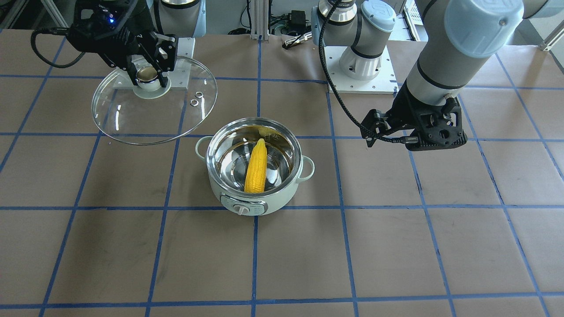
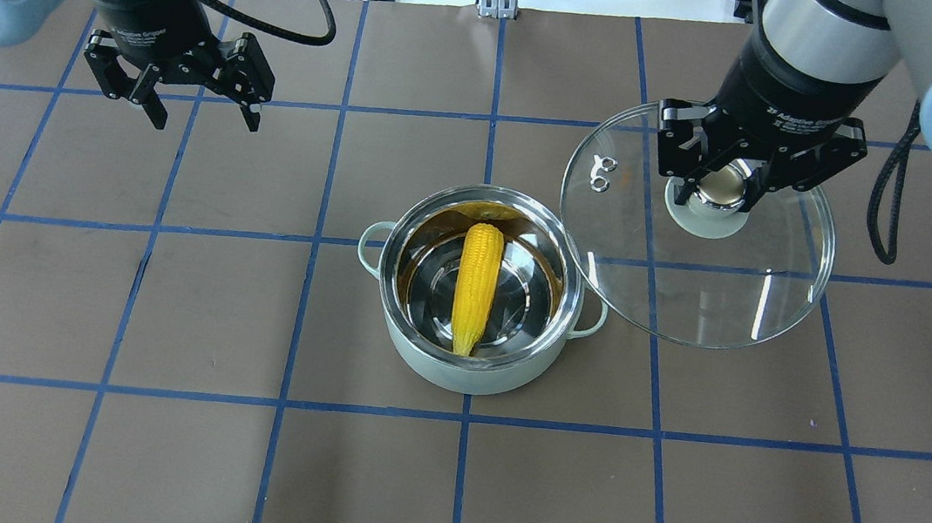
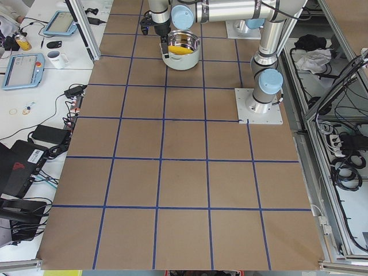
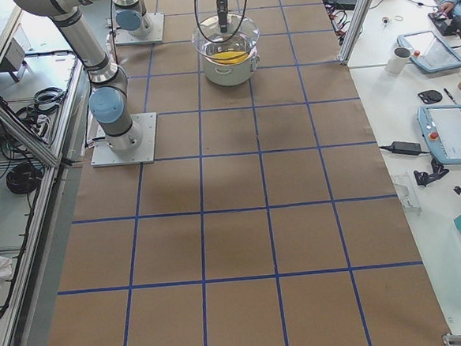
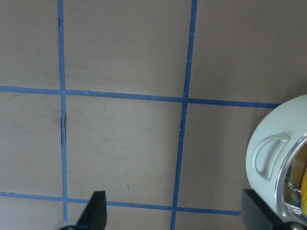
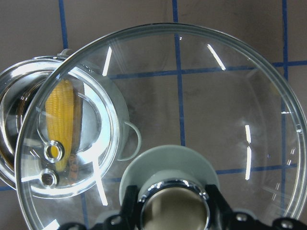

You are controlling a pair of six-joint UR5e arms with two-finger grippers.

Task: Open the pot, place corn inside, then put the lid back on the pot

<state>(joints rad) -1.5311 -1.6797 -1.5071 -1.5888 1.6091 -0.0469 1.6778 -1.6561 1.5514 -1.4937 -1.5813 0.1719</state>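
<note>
Overhead exterior: one corn (image 2: 476, 285) in pot (image 2: 419, 361); right tool (image 2: 719, 196) clamps lid (image 2: 717, 294); left tool (image 2: 206, 123) apart.

One pale green pot (image 2: 466, 376) is counted on one brown bench (image 2: 162, 306). Two loop handles (image 2: 364, 243) and one white dial (image 1: 241, 210) are counted on it. One yellow corn cob (image 2: 476, 285) is shown. One clear glass lid (image 2: 716, 299) is shown, with one knob (image 2: 722, 188) and two vent holes (image 2: 607, 165). Two robot arms (image 2: 816, 38) are seen, each ending in one claw: a left claw (image 2: 206, 123) and a right claw (image 2: 718, 201).
</note>
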